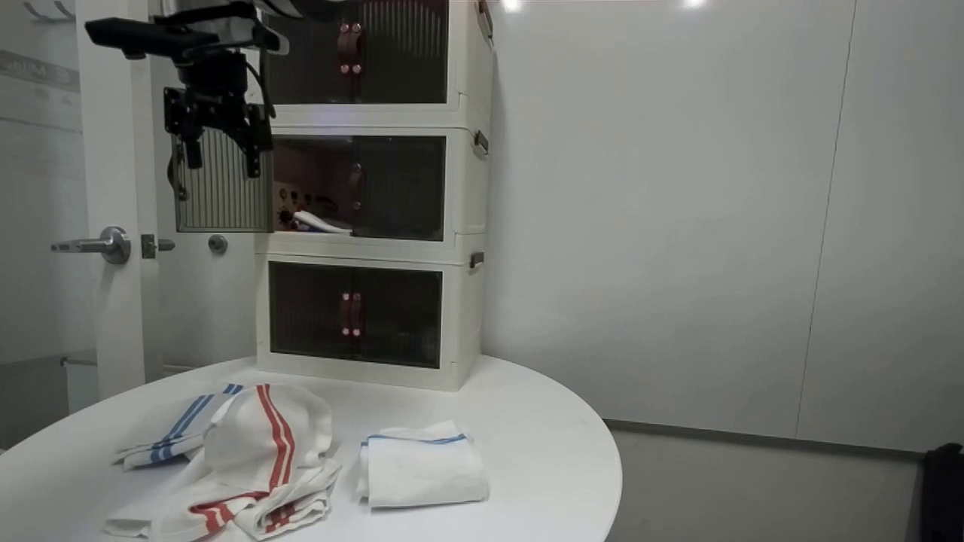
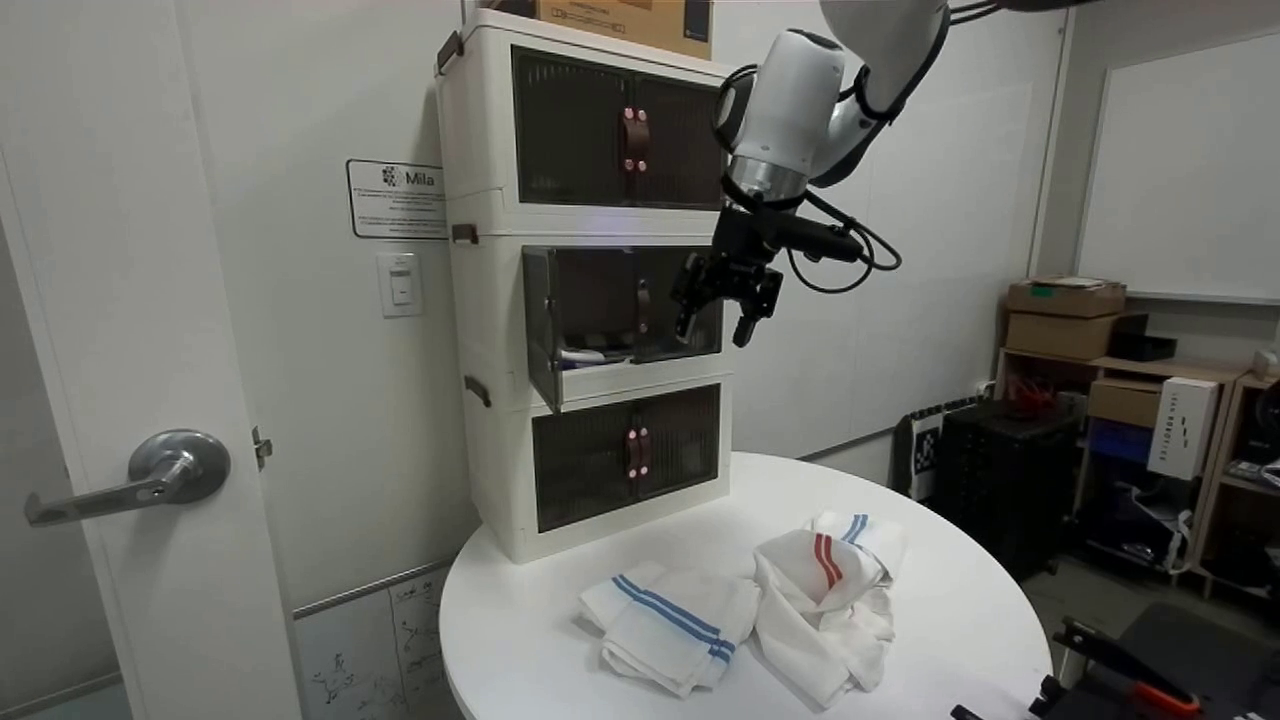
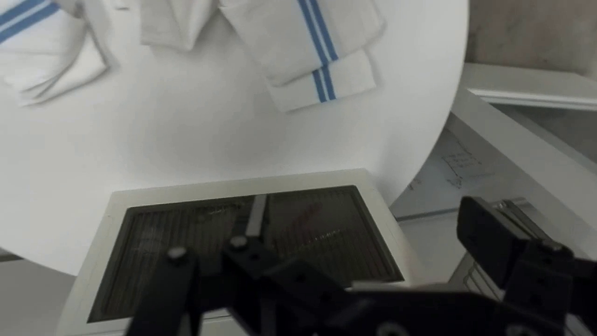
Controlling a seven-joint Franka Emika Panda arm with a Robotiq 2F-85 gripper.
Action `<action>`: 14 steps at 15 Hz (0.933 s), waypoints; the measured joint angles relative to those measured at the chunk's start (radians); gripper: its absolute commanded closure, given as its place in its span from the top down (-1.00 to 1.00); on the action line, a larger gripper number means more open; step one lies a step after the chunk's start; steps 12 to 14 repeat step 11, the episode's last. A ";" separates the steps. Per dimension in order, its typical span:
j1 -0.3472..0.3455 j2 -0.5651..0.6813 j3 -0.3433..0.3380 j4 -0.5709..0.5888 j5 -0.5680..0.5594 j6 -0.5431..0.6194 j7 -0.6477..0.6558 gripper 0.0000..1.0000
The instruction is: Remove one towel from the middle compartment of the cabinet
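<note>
Gripper (image 1: pixel 224 164): I am hanging well above the table (image 1: pixel 542 429), in front of the cabinet (image 1: pixel 468 196), pointing my jaws downward and holding them wide apart. I am reading every clock from myself in an exterior view, unless a line is saying otherwise.
Open door (image 1: pixel 226 196): it is standing swung outward, showing behind me toward six o'clock.
Middle compartment (image 1: pixel 339 245): it is standing toward three o'clock; its nine o'clock half is gaping, and a closed door (image 1: pixel 403 196) is covering the rest.
White towel (image 1: pixel 321 223): it is lying inside that gaping half, low at the mouth, toward four o'clock; only part of it is showing.
Dark shapes (image 1: pixel 285 216): they are sitting just beside the white towel, too dim for me to name.
Top doors (image 1: pixel 407 60): they are standing closed, toward two o'clock.
Bottom doors (image 1: pixel 399 320): they are also standing closed, between four and five o'clock.
Red-striped towel (image 1: pixel 263 444): it is lying rumpled on the table, toward six o'clock.
Blue-striped towel (image 1: pixel 173 433): it is resting just beside the red-striped one, at its nine o'clock.
Folded towel (image 1: pixel 425 474): it is lying on the table too, near the red-striped one, toward five o'clock, showing a blue line.
Room door (image 1: pixel 117 196): it is standing toward nine o'clock.
</note>
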 measured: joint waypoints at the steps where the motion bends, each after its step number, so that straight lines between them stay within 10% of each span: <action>1: -0.007 -0.013 0.023 0.014 -0.079 -0.001 0.001 1.00; 14: 0.042 0.055 -0.050 0.054 -0.123 -0.001 -0.107 1.00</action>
